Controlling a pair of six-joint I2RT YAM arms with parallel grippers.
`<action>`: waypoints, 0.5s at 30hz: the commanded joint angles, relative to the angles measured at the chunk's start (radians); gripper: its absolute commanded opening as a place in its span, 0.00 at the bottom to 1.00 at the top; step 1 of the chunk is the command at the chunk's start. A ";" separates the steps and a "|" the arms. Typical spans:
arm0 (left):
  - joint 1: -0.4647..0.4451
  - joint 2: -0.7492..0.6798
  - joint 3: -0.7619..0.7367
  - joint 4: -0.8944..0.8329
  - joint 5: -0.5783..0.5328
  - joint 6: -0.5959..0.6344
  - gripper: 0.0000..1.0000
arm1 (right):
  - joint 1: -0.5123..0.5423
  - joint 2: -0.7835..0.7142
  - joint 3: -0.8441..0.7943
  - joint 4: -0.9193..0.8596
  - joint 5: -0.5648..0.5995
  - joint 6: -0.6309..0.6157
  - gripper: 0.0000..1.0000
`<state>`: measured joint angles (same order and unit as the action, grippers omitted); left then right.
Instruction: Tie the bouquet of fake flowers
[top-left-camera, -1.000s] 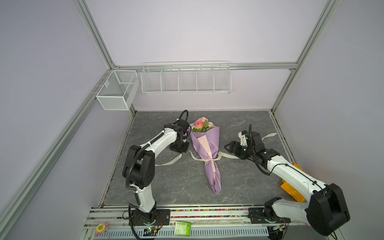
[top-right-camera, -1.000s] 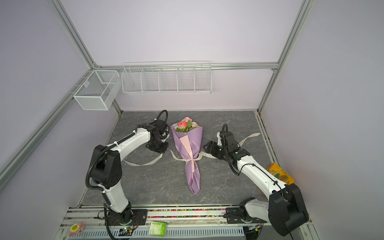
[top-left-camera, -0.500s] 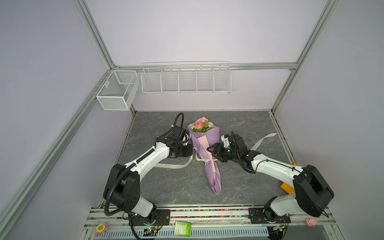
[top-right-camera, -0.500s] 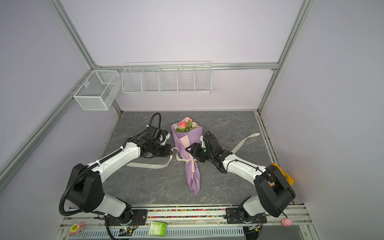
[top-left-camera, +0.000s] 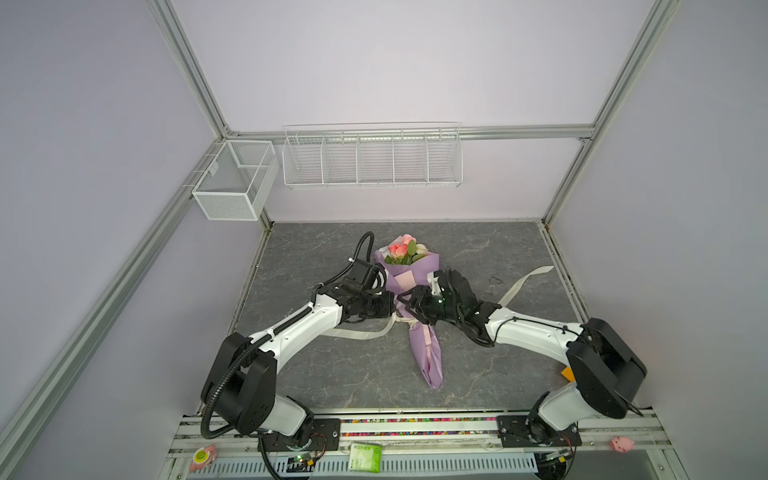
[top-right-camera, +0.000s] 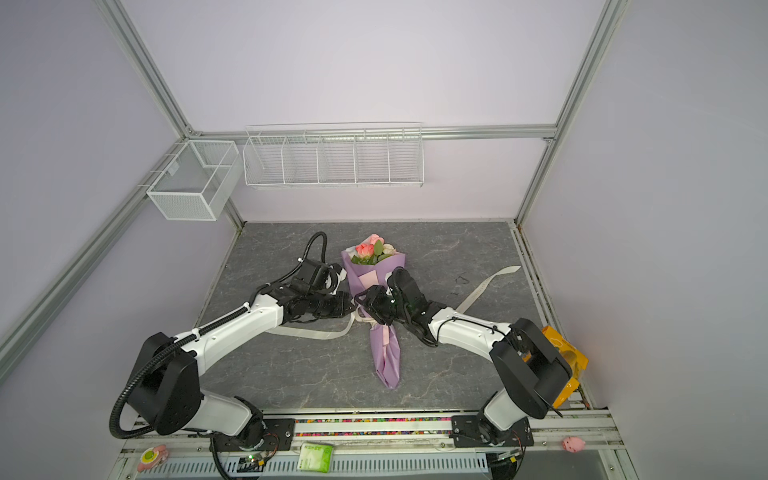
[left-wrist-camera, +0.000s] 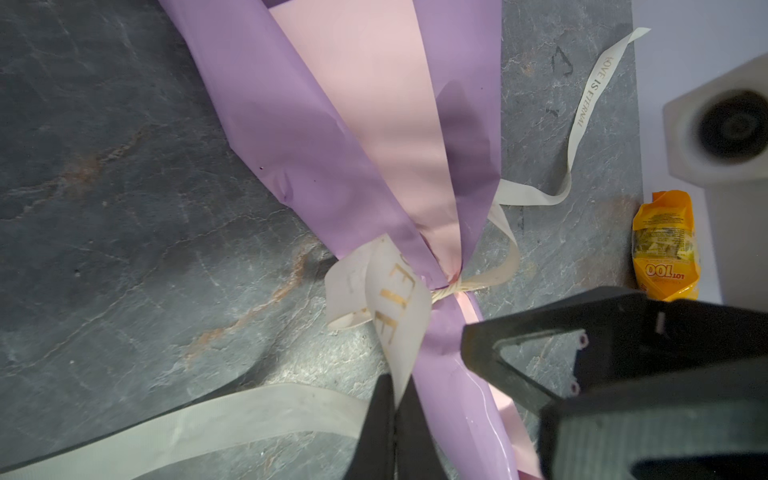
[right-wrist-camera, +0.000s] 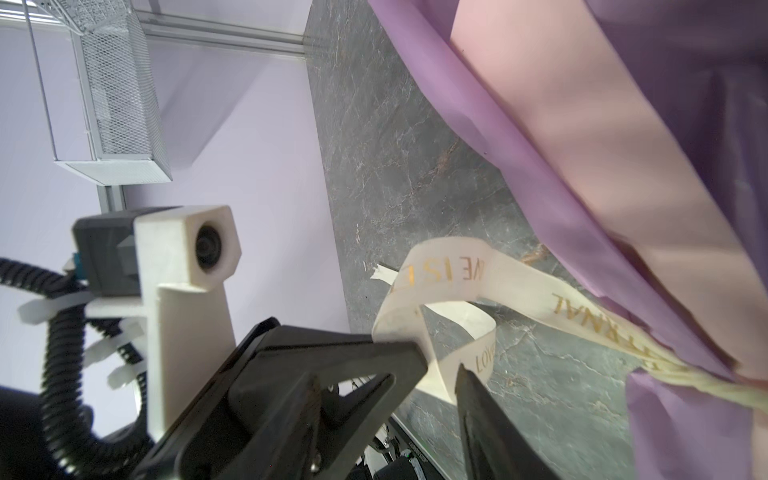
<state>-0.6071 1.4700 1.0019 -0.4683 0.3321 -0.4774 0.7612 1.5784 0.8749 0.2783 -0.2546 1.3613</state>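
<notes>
Your bouquet of fake flowers (top-left-camera: 402, 250) lies flat on the gray tabletop (top-left-camera: 332, 374), rolled up in purple paper (top-left-camera: 428, 357). A cream ribbon (left-wrist-camera: 399, 316) with gold letters is knotted around the bouquet's thin waist. Your left claw (left-wrist-camera: 395, 399) is just beside that waist, squeezed tight on a loop of the ribbon. Your right claw (top-left-camera: 409, 305) hangs over the waist from the bouquet's other side. Its fingers are apart, and it is very near the left claw. One loose ribbon end trails away from the bouquet on the right arm's side. Another lies on the left arm's side.
</notes>
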 joint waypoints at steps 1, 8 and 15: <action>-0.003 -0.016 0.012 -0.006 -0.010 0.013 0.03 | 0.006 0.034 0.037 0.052 0.016 0.074 0.54; -0.005 -0.018 0.006 0.018 0.000 0.005 0.03 | 0.012 0.082 0.055 0.074 0.041 0.125 0.49; -0.006 -0.017 0.038 -0.056 -0.011 0.099 0.05 | 0.016 0.118 0.076 0.061 0.044 0.125 0.37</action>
<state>-0.6075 1.4696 1.0035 -0.4820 0.3317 -0.4389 0.7704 1.6787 0.9279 0.3237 -0.2249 1.4414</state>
